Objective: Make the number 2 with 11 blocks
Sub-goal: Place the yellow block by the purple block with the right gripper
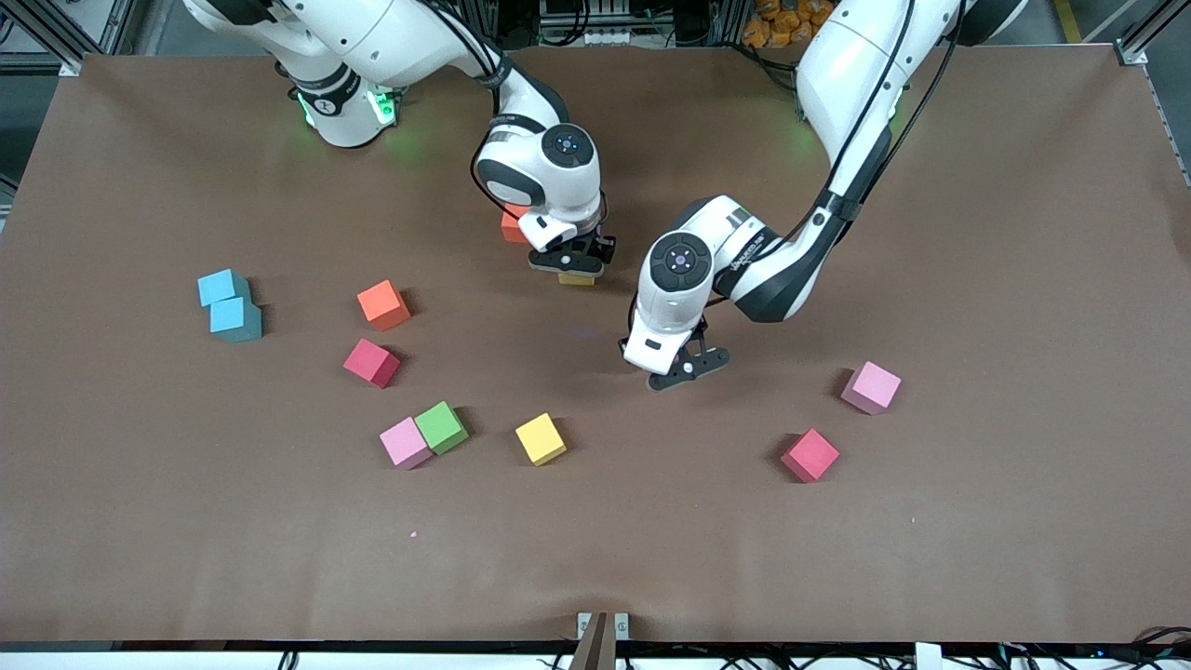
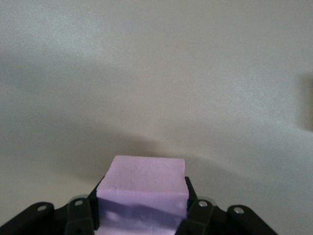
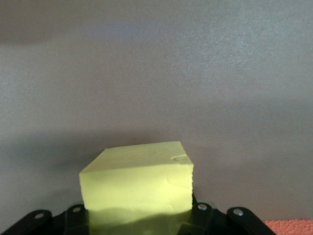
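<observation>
Crimson cube on table; purple cube in left hand.

Ten small matte foam cubes lie scattered — no digit formed. A purple cube and a yellow cube sit clamped between gripper fingers. On the table: orange, crimson, pink touching green, yellow, crimson, pink — another orange half hidden.
</observation>
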Robot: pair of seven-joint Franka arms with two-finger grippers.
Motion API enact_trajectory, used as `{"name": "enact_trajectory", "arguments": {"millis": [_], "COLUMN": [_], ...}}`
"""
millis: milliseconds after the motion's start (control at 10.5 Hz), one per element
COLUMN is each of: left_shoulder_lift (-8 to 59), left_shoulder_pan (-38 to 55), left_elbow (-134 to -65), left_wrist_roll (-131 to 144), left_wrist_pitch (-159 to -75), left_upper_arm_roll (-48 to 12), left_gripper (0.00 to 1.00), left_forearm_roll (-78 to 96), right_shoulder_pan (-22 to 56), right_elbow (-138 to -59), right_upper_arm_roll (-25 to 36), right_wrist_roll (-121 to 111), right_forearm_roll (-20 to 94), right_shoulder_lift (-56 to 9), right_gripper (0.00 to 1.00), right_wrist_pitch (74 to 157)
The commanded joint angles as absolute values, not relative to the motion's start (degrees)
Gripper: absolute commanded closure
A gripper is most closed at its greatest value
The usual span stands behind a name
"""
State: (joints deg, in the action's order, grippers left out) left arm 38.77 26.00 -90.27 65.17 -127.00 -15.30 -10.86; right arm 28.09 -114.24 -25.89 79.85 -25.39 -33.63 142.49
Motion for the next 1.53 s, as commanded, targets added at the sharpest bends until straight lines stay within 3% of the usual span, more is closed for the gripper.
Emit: {"name": "enact_trajectory", "arguments": {"millis": [0,478,956,1435], "left_shoulder_lift": [39.3,39.4,41.7,43.6], "left_shoulder_pan": [26.0,26.8,29.4,32.2], "left_elbow": [-88.8,-88.8,-88.4,-88.2], "left_wrist_roll": [64.4,63.9,62.4,62.1], "left_wrist_pitch": [-125.7,-125.8,-129.0,-133.1], "left_upper_arm_roll": [-15.5,-15.5,-15.5,-15.3], "left_gripper": [0.86,0.86,0.86,0.86], "left_forearm_roll": [-11.7,-11.9,-11.7,-12.2], "right_shoulder_pan": [28.2,28.0,23.1,14.5], "right_elbow": [-113.0,-113.6,-114.2,-116.0], "right_upper_arm_roll": [-26.2,-26.7,-30.1,-30.1], "right_wrist_roll": [81.7,81.6,72.0,40.7], "right_forearm_roll": [-27.2,-26.5,-20.1,-20.2], "right_shoulder_lift": [-34.5,-30.6,-23.9,-17.6], "right_gripper": [0.00,0.00,0.00,0.00], "right_wrist_pitch": [141.6,139.0,131.1,126.2]}}
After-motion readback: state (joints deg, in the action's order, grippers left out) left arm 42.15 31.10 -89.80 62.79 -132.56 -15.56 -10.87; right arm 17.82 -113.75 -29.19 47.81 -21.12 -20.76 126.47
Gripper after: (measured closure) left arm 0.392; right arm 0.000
